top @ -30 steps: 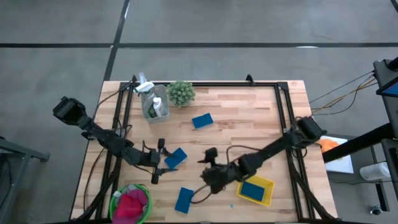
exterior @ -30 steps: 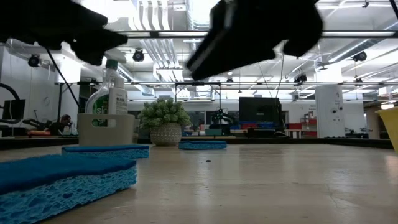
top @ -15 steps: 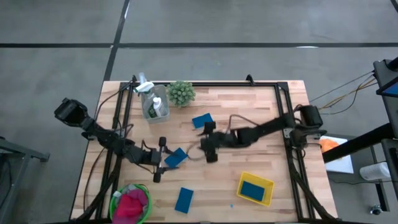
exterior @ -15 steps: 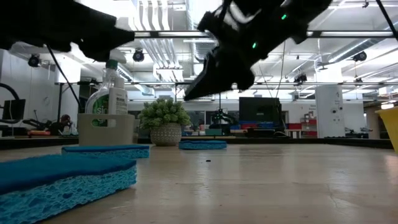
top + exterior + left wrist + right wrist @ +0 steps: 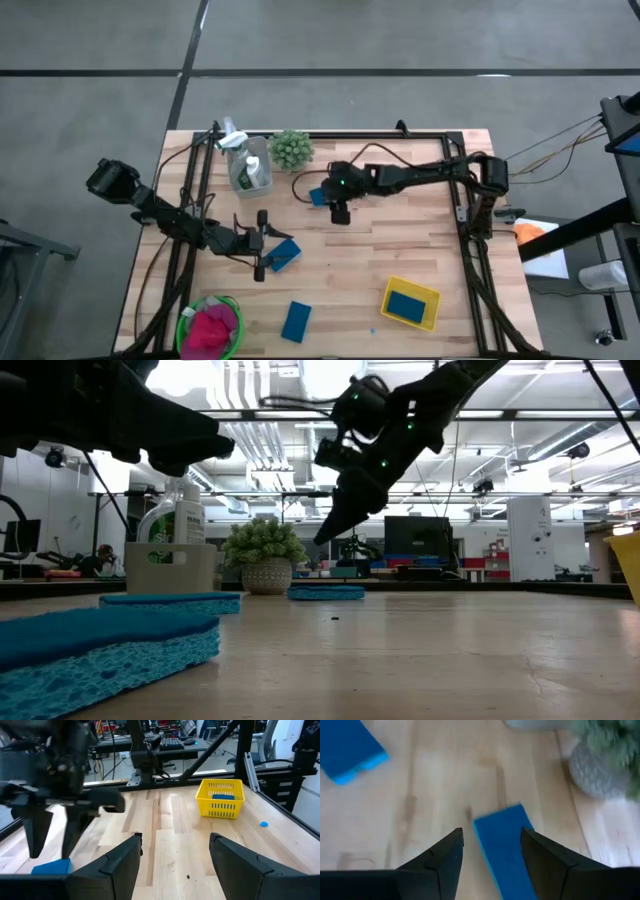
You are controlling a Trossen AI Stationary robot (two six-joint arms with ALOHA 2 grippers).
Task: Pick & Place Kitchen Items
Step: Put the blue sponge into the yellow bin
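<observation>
right jaws (image 5: 490, 852): partly open, holding nothing, hovering over the blue sponge (image 5: 507, 847) that lies flat on the wooden surface (image 5: 400, 240).
sponge under my right jaws: it lies beneath and slightly ahead of the gap, reaching toward one finger more than the other; the potted plant (image 5: 291, 149) stands just beyond it.
how it should handle: I judge it light, soft and springy, not slippery and not fragile; it will squash before it slides.
where to take hold: across the short width at mid-length, one finger on each long edge, low against the surface, so it hangs level.
left jaws (image 5: 175, 851): also open and empty, poised above the surface near a second sponge (image 5: 283, 253); the right arm's gripper stands off to one side of them.
yellow basket (image 5: 410, 304): well ahead of my left jaws, one sponge already lying inside.
third sponge (image 5: 296, 320): loose at the near edge, beside the green bowl of cloths (image 5: 209, 327).
caddy with bottle (image 5: 247, 165): standing by the plant, untouched.
</observation>
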